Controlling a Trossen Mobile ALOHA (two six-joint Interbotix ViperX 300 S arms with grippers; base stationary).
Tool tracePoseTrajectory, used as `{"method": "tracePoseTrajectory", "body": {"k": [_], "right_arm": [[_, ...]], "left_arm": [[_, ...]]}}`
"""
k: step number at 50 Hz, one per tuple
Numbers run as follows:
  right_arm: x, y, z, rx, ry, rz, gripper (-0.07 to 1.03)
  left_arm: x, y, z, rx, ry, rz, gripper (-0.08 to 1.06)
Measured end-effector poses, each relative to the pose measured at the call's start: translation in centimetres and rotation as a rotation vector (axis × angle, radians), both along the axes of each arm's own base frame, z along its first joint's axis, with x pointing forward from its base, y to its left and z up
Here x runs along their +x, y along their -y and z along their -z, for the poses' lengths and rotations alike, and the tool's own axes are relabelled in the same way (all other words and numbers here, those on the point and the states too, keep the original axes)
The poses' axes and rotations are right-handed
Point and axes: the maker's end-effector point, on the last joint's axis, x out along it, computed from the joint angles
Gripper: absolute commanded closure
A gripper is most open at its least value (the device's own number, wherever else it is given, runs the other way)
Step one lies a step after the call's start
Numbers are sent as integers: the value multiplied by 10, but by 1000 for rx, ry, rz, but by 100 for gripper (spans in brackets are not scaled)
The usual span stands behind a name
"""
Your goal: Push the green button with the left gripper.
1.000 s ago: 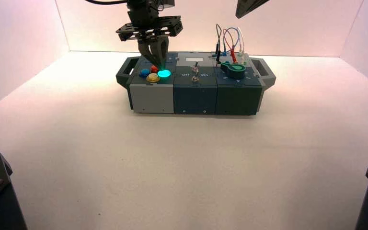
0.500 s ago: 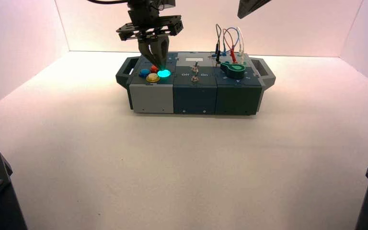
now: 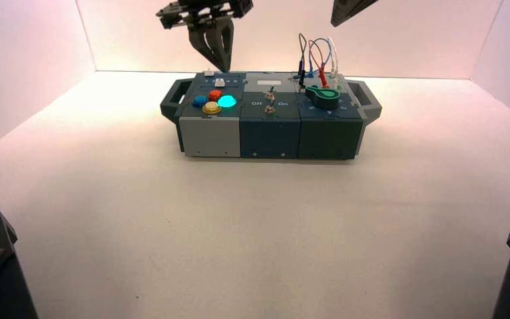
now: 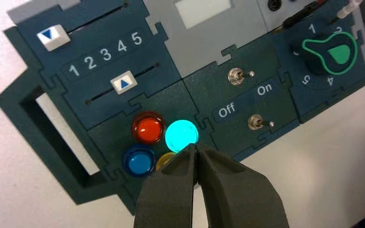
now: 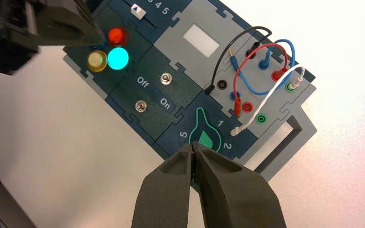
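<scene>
The green button (image 3: pixel 226 102) glows bright cyan on the left end of the box (image 3: pixel 202 136), beside the red button (image 3: pixel 214 95), the yellow button (image 3: pixel 211 107) and the blue button (image 3: pixel 200 101). It shows plainly in the left wrist view (image 4: pixel 181 134) and in the right wrist view (image 5: pixel 118 58). My left gripper (image 3: pixel 224 65) is shut and empty, raised well above the buttons and clear of them; its tips (image 4: pixel 196 148) point toward the green button. My right gripper (image 5: pixel 192 147) is shut, held high over the box's right end.
Two toggle switches (image 4: pixel 237 76) sit by Off and On lettering at mid box. A green knob (image 4: pixel 330 54) and coloured jumper wires (image 5: pixel 261 61) are at the right end. Two sliders (image 4: pixel 123 83) with numbers 1 to 5 lie behind the buttons.
My left gripper has lifted straight up from the green button, from touching it to well above the box. The button stays lit. The right arm has not moved.
</scene>
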Motion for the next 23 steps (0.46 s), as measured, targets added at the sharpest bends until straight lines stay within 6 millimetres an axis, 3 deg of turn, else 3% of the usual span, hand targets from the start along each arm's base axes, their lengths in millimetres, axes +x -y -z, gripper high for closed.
{"method": "tracePoseTrajectory", "body": {"k": [23], "right_arm": [[0, 1, 3, -9, -5, -3, 98]], "left_arm": [[-3, -2, -8, -7, 16, 0, 100]]}}
